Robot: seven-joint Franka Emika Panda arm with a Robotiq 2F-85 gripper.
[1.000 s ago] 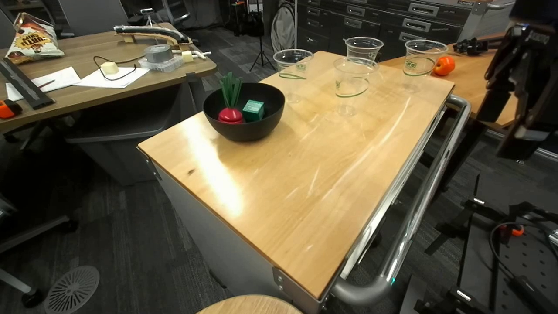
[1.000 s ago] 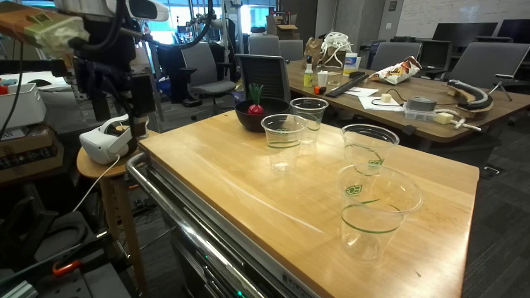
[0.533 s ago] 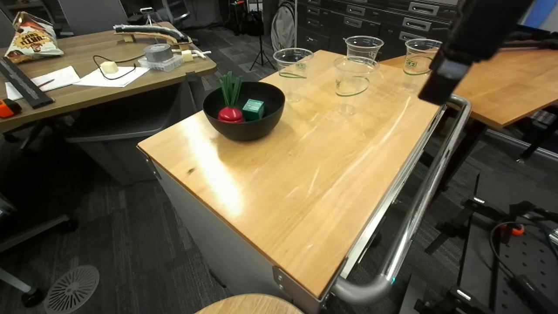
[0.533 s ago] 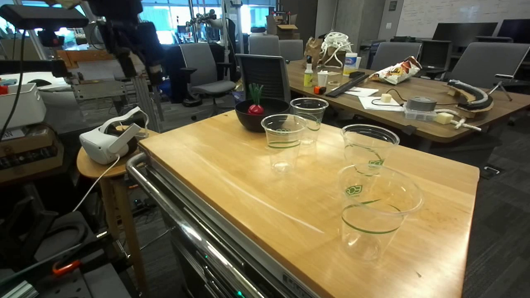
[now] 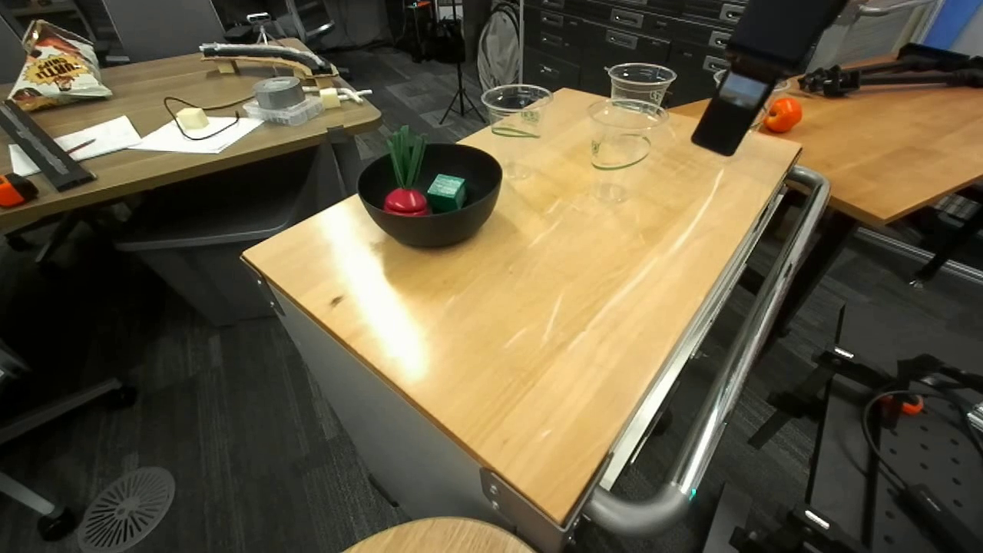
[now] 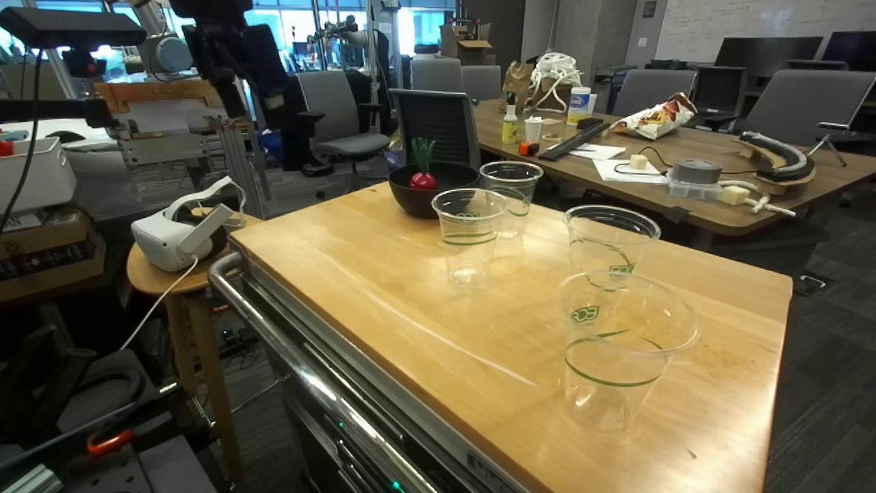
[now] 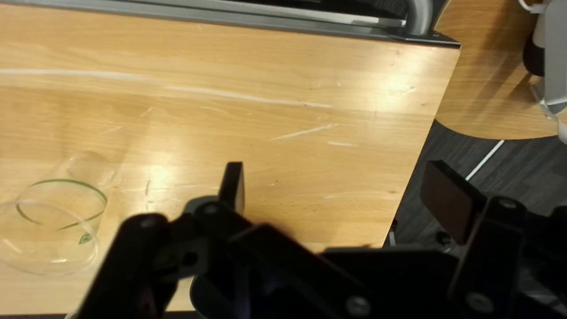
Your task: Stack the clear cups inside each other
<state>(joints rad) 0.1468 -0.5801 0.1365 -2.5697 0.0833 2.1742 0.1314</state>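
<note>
My black two-fingered gripper has its fingers spread well apart in the lower half of the wrist view. In an exterior view, I see a clear, colourless plastic cup with a green band upright at the lower right of the frame, a second clear cup just above it, a third clear cup near the centre and a fourth clear cup partly behind the third, all separate on the pale wooden tabletop. In an exterior view, my gripper at the upper right hides most of one cup; left of centre, a round black bowl holds a red vegetable with green leaves and a green box.
</note>
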